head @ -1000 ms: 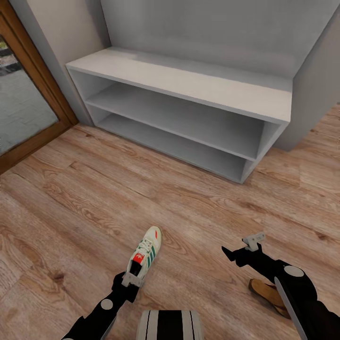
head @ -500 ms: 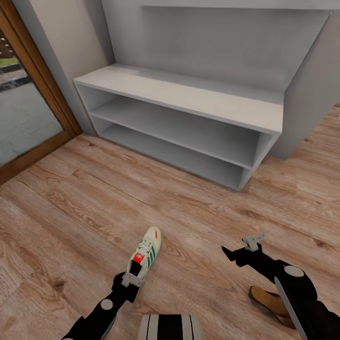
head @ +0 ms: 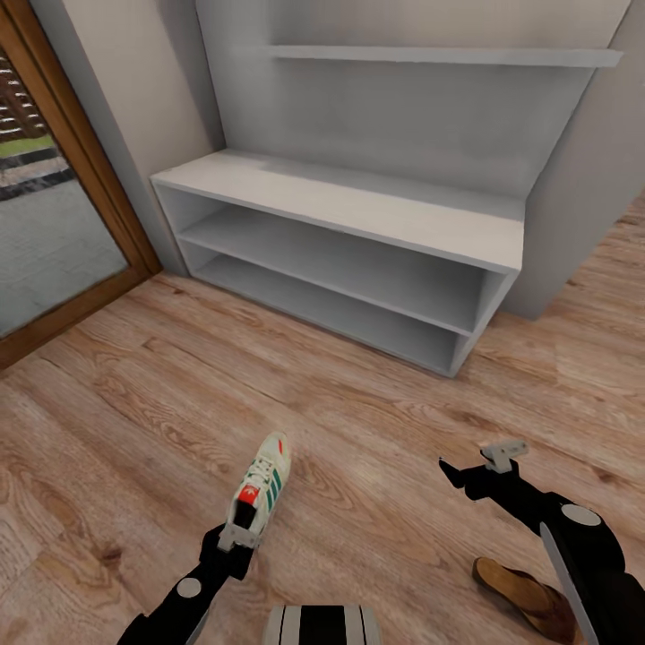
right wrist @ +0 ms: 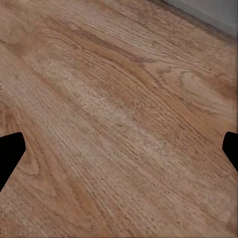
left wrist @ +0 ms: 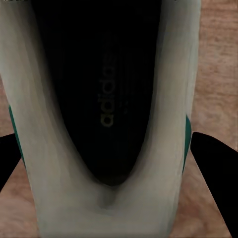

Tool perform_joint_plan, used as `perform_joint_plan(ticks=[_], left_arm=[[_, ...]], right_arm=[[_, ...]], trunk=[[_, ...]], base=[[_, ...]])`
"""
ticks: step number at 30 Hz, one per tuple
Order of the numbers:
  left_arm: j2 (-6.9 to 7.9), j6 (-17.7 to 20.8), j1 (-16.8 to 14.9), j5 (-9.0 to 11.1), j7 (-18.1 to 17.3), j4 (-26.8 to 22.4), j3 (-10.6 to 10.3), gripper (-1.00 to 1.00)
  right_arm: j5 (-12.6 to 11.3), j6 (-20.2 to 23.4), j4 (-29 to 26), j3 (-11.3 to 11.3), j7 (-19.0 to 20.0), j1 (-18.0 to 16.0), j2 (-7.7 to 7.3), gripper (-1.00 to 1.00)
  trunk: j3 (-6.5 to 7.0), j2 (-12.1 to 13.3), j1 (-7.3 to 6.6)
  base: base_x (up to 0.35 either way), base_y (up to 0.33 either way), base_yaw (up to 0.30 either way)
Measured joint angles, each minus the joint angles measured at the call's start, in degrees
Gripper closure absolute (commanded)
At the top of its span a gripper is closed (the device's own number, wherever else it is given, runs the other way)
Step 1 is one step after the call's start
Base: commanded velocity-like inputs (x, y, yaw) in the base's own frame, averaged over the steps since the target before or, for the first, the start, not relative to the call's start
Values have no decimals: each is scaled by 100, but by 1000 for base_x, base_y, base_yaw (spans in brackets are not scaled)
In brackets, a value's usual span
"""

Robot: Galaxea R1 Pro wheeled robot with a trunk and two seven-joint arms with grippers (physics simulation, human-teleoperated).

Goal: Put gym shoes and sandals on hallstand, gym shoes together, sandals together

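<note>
One gym shoe (head: pixel 259 488) and one sandal (head: pixel 524 597) were counted, both well short of the hallstand (head: pixel 358 210). The shoe was cream-white with green side stripes and a red tongue label (dark inside, with lettering on the insole), clamped at the heel by the left gripper (head: pixel 235 537), toe pointed toward the hallstand. The right gripper (head: pixel 479 466) was spread wide over the corridor floor (head: pixel 134 394). The brown sandal lay on the floor, farther from the hallstand than that gripper.

cream gym shoe (head: pixel 261 488) in left pincer (head: pixel 235 530), brown sandal (head: pixel 524 593) on floor (head: pixel 134 403)
</note>
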Motion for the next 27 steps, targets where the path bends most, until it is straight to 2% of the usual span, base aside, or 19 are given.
perform_joint_plan(ticks=[4,7,12,15,19,21,23,24,26,27], left_arm=[[33,-332,116,150,-9,35,202,100],[59,-444,158,177,-14,47,323,100],[78,-793,444,264,-9,-13,682,100],[83,-1008,585,305,5,16,833,100],[91,-1109,874,327,11,-40,909,100],[92,-1123,934,331,11,-51,917,100],[93,-1234,984,333,12,-57,922,100],[93,-1358,999,333,19,-55,924,100],[98,-1375,1001,333,20,-54,925,100],[96,-1389,1008,331,21,-54,925,100]], right_arm=[[25,-16,103,4,-1,0,19,-100],[42,-42,250,-2,-7,0,17,-100],[58,-225,694,-86,-62,91,-25,-100],[58,-892,1097,-299,-104,211,-18,-100],[63,-2170,1610,-522,-139,276,-2,-100],[106,-2386,1673,-546,-194,283,-1,-100],[385,-2550,1710,-562,-392,288,11,-100],[953,-2626,1747,-567,-540,305,52,-100],[1051,-2647,1791,-569,-567,361,89,-100],[1107,-2745,1851,-569,-584,537,277,-100]], trunk=[[124,5,-11],[217,9,-18],[373,16,-31],[466,20,-39],[591,26,-49],[654,28,-54],[716,31,-59],[747,32,-62],[810,35,-67],[840,36,-70]], base=[[0,0,0],[0,0,0],[0,0,0],[0,0,0],[0,0,0],[0,0,0],[0,0,0],[0,0,0],[0,0,0],[0,0,0]])
